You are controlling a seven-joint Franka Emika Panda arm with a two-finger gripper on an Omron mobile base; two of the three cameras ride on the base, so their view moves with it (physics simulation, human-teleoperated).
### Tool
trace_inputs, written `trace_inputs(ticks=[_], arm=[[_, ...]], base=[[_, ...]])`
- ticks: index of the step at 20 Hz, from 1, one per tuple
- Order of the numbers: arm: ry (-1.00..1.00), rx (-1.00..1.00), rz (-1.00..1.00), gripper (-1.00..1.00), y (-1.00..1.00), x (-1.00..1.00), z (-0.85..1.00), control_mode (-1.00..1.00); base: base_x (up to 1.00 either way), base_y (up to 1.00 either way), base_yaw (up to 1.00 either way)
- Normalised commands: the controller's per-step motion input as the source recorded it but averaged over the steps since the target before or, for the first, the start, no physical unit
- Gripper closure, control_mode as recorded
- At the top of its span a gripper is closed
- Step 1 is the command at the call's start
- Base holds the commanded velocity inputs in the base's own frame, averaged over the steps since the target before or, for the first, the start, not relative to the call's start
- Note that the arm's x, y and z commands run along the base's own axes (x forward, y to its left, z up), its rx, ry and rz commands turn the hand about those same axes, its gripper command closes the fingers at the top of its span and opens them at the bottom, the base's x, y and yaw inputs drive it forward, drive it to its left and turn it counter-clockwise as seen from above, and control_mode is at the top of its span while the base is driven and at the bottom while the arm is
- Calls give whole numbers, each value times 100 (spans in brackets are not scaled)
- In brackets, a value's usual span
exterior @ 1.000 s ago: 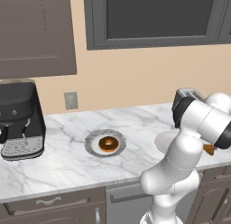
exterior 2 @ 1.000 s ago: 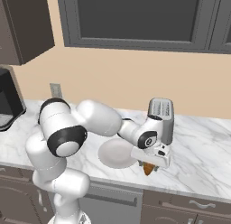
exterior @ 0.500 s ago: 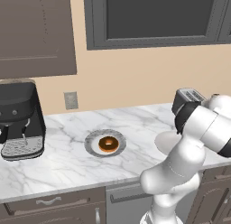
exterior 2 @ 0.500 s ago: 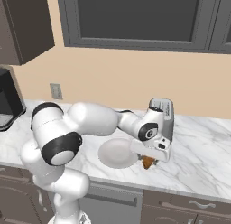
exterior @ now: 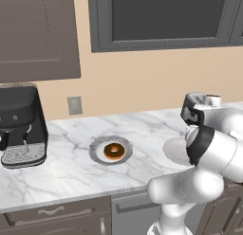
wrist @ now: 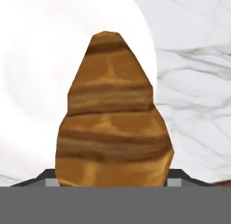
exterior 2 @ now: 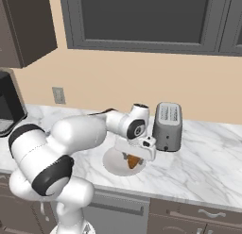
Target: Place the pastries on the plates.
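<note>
Home kitchen, rendered. Evidence: white-grey marble countertop (exterior: 71, 175) running along a beige wall, w/ dark brown base cabinets (exterior: 52, 220) and drawers w/ metal handles below, plus a dark upper cabinet (exterior: 38, 35) on the wall at left. Big dark-framed window (exterior 2: 142, 20) above the counter. Small appliances on top: black espresso/coffee machine (exterior: 19, 127) at the left end, silver two-slot toaster (exterior 2: 167, 126) by the wall further right. Wall outlet (exterior: 74, 105) just above the counter near the coffee machine. Also food on tableware: doughnut (exterior: 113, 151) on a patterned plate (exterior: 97, 146), croissant (exterior 2: 133, 161) over a plain white plate (exterior 2: 113, 163).
</note>
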Motion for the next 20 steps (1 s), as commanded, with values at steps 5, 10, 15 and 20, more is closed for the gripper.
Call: trace_inputs(ticks=[5, 10, 15, 20], arm=[[0, 0, 0, 100, 62, 7, 2, -100], [2, 0, -1, 100, 24, 25, -4, -100], [5, 0, -3, 100, 2, 46, -6, -100], [1, 0, -4, 100, 0, 24, -7, -100]], base=[[0, 0, 0], [0, 0, 0], [0, 0, 0], [0, 0, 0]])
